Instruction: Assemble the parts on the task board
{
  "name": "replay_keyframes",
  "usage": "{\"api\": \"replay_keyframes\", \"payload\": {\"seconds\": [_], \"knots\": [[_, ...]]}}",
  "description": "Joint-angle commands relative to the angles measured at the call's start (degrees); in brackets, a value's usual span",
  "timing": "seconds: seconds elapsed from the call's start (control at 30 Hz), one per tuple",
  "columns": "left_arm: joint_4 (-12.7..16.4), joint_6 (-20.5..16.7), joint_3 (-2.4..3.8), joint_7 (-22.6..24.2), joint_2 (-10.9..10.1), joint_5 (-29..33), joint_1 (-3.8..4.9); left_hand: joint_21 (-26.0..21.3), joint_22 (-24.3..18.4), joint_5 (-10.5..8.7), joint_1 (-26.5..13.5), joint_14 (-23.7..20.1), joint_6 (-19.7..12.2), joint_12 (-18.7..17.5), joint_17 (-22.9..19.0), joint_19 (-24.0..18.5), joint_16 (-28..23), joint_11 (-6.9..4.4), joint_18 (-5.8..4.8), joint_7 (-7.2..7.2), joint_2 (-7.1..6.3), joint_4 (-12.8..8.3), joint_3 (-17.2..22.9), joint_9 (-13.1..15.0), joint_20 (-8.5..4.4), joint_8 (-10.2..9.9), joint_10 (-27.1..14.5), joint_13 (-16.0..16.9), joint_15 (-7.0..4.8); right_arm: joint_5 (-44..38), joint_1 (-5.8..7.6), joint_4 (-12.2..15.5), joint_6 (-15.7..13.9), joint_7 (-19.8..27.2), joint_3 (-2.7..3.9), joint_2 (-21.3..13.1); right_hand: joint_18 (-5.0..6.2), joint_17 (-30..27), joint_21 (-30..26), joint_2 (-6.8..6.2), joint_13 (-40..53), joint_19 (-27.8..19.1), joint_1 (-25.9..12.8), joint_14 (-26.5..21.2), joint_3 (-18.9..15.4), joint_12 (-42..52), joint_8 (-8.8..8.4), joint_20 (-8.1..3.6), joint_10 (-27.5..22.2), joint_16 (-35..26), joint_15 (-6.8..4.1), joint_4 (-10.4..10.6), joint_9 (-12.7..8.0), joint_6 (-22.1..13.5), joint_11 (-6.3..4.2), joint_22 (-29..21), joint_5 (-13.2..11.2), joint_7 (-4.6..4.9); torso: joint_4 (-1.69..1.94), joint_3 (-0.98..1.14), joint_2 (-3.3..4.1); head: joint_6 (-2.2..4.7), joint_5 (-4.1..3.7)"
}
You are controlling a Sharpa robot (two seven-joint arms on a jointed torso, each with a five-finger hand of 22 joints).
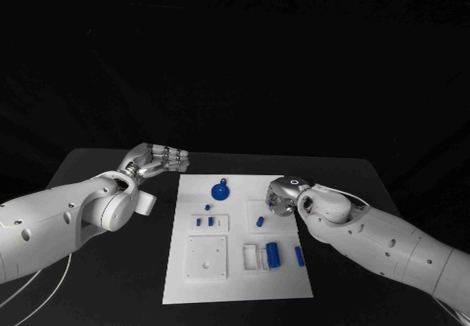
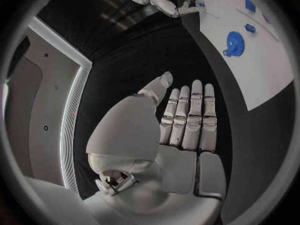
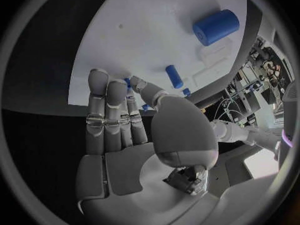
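The left arm reaches in over the black table (image 1: 98, 170) and bends at the wrist, so that the left hand (image 1: 157, 160) hovers off the far left corner of the task board (image 1: 240, 285), apart from it and above bare table. Its own wrist view shows the left hand (image 2: 181, 120) flat, with the long fingers straight and side by side and the thumb angled out beside them; it holds nothing. The right arm comes in low across the board's right edge, and the right hand (image 1: 284, 197) sits over the board's upper right part, near a small blue peg (image 1: 261, 221). In the right wrist view the right hand (image 3: 119, 115) is curled, with a small blue piece between thumb and fingertips, palm toward the white board, with a blue peg (image 3: 174, 76) just beyond the thumb and a larger blue cylinder (image 3: 216, 27) farther off. On the board lie a blue gear (image 1: 222, 192) near its far middle, small blue pieces (image 1: 206, 221) on a raised white plate at left, and blue blocks (image 1: 273, 254) in the tray area toward the right.
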Motion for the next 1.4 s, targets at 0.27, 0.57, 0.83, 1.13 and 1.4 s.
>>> {"api": "replay_keyframes", "payload": {"seconds": [0.27, 0.57, 0.83, 1.13, 1.4], "knots": [[-0.03, 0.73, 0.06, 0.79, 0.10, 0.50, 0.13, 0.30, -0.22, 0.30, -0.36, 0.47, 0.15, -0.08, 0.11, 0.50, -0.04, -0.18, -0.68, 0.05, 0.38, -0.27, 0.23, 0.04, 0.08, -0.06, 0.41, -0.01, -0.12, -2.59, -0.81, 0.03, -0.88, -0.95, -0.46, 0.42, -0.88, 0.21, 0.87, 1.30, 0.16, 2.10, 1.06, 0.18, 0.35, -0.09, 0.34, -0.94, 3.08, 0.02, -1.05, -2.26, 0.27, 2.84, -0.88, 0.59, -0.46, -0.63, 0.01, 0.00, 0.00, -0.18, -0.01], [-0.37, 0.83, 0.06, 0.75, 0.14, 0.50, 0.13, 0.32, -0.36, 0.29, -0.34, 0.50, 0.17, -0.08, 0.12, 0.53, -0.04, -0.21, -0.72, 0.04, 0.39, -0.34, 0.33, 0.04, 0.05, -0.06, 0.46, -0.01, -0.14, -3.87, -1.09, 1.02, -6.01, -1.95, -0.48, 0.25, -0.91, 0.53, 1.96, 0.84, 0.17, 2.25, 0.86, 0.58, 1.56, -0.08, 0.33, -1.45, 4.04, -0.35, -1.52, -2.88, 0.24, 3.71, -1.14, 1.10, 0.17, -0.90, -0.02, 0.09, -0.01, -0.11, 0.07], [-0.75, 0.85, 0.06, 0.79, 0.10, 0.50, 0.13, 0.32, -0.36, 0.29, -0.34, 0.50, 0.17, -0.08, 0.12, 0.53, -0.04, -0.21, -0.72, 0.04, 0.39, -0.34, 0.33, 0.04, 0.05, -0.06, 0.46, -0.01, -0.14, -3.00, -1.13, 2.98, -7.96, -1.71, -0.37, -0.57, -0.93, 0.64, 2.19, 0.76, 0.16, 2.25, 0.98, 0.67, 1.79, -0.09, 0.34, -1.48, 4.22, -0.44, -1.56, -2.88, 0.26, 3.98, -1.20, 1.15, -0.87, -0.97, -0.07, 0.08, 0.00, -0.14, 0.25], [-1.26, 0.78, 0.06, 0.77, 0.02, 0.50, 0.13, 0.40, -0.82, 0.30, -0.48, 0.51, 0.09, -0.08, 0.11, 0.62, -0.04, -0.19, -0.76, 0.07, 0.41, -0.49, 0.52, 0.04, 0.01, -0.07, 0.44, -0.01, -0.14, -2.24, -1.14, 6.19, -8.94, -1.55, 0.86, -1.98, -0.93, 0.70, 2.33, 0.74, 0.16, 2.24, 1.21, 0.71, 1.88, -0.09, 0.33, -1.50, 4.31, -0.55, -1.57, -2.79, 0.23, 4.12, -1.23, 1.18, -1.93, -0.99, -0.11, 0.09, -0.01, -0.03, 0.69], [-1.44, 0.63, 0.06, 0.77, -0.02, 0.50, 0.13, 0.40, -0.82, 0.30, -0.48, 0.51, 0.09, -0.08, 0.11, 0.62, -0.04, -0.19, -0.76, 0.07, 0.41, -0.49, 0.52, 0.04, 0.01, -0.07, 0.44, -0.01, -0.14, 1.19, -1.14, 9.73, -9.56, -1.25, 2.43, -2.86, -0.90, 0.74, 2.33, 0.62, 0.15, 2.24, 1.24, 0.77, 1.93, -0.10, 0.33, -1.53, 4.37, -0.58, -1.59, -2.66, 0.23, 4.21, -1.26, 1.17, -2.03, -1.01, -0.05, 0.05, -0.01, 0.05, 2.18]]}}
